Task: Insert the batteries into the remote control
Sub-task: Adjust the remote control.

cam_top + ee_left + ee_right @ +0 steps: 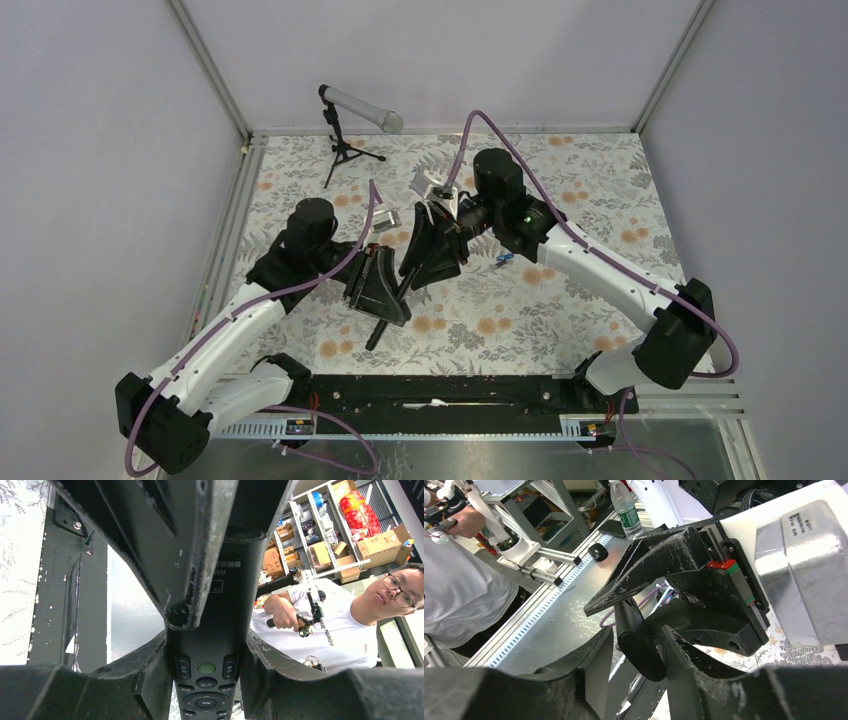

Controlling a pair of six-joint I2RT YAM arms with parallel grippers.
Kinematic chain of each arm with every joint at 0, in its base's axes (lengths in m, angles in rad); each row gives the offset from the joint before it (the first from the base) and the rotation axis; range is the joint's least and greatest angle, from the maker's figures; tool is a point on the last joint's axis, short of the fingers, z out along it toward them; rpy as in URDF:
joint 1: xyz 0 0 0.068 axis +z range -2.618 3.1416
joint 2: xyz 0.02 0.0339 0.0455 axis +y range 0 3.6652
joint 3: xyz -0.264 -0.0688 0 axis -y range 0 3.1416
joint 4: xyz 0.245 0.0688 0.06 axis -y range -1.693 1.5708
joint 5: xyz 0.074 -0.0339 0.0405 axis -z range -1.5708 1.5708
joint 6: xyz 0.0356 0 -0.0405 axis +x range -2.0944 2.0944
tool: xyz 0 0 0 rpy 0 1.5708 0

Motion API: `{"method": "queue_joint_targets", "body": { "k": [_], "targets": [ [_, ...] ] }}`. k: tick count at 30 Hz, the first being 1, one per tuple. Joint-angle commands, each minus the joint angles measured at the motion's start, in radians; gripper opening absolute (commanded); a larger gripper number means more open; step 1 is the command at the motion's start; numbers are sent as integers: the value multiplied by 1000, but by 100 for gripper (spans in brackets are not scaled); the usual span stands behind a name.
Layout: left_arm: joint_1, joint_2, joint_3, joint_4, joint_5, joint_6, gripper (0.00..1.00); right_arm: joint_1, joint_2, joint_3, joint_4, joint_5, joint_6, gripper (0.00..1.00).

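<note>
While the left gripper (393,305) is clenched on the remote control (378,335), no battery is in either hand. In the left wrist view the remote (206,680) sits squeezed between its two fingers, button face toward that camera, so the battery bay must be on the far side. Can't see whether its cover is on or off.

The right gripper (636,640) is straddling the rounded end of the remote (642,655), which sticks out past the left gripper (664,565). One finger (684,660) looks to be touching it and the other (596,662) shows a sliver of gap. Cannot tell if it really has a grip or is just bracketing it.

Only two batteries are spotted, a small blue one (503,260) and a dark one, lying on the table (560,320) behind the right gripper, just beside that arm's wrist and apart from the remote. Other batteries are not visible.

Risks:
- The right jaws pinch a rounded, tapering end. An off-centre squeeze could squirt the remote out or twist it inside the left grip.
- Two arms are on one rigid thing, so any mismatch in motion levers the remote and it may slip or drop to the table.
- If the left lets go before the right is firm, the remote falls.
- The batteries are close to the right forearm, so a sweep of that arm could roll them away.
</note>
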Motion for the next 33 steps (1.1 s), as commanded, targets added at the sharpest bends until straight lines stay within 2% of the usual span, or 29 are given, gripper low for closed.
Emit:
{"method": "queue_joint_targets", "body": {
  "k": [1,5,7,13,16,17,19,22,24,27,31,33],
  "targets": [
    [-1,-30,37,54,32,-6,23,12,8,-3,86,-60,33,45],
    [0,-29,40,54,22,-9,25,16,12,-7,150,-70,87,39],
    [-1,-26,45,55,14,-9,33,18,11,-16,192,-73,126,34],
    [0,-25,58,84,-16,-20,64,18,9,-58,396,-76,295,26],
    [2,-27,49,170,-37,-75,71,17,14,-49,393,-38,311,19],
    [4,-26,42,197,-43,-102,71,17,16,-44,377,-16,312,15],
    [19,-21,25,243,-65,-136,66,14,21,-26,313,42,294,1],
    [86,3,15,169,-114,-102,63,10,33,3,140,179,218,0],
    [153,15,9,102,-145,-55,70,4,39,0,94,243,208,0],
    [255,-1,-7,101,-176,-31,83,-19,11,-44,92,382,250,0],
    [283,-32,-3,67,-250,31,92,-71,-41,-93,103,559,340,0],
    [283,-31,-17,72,-278,23,93,-96,-74,-115,120,628,409,0]
  ]
}}
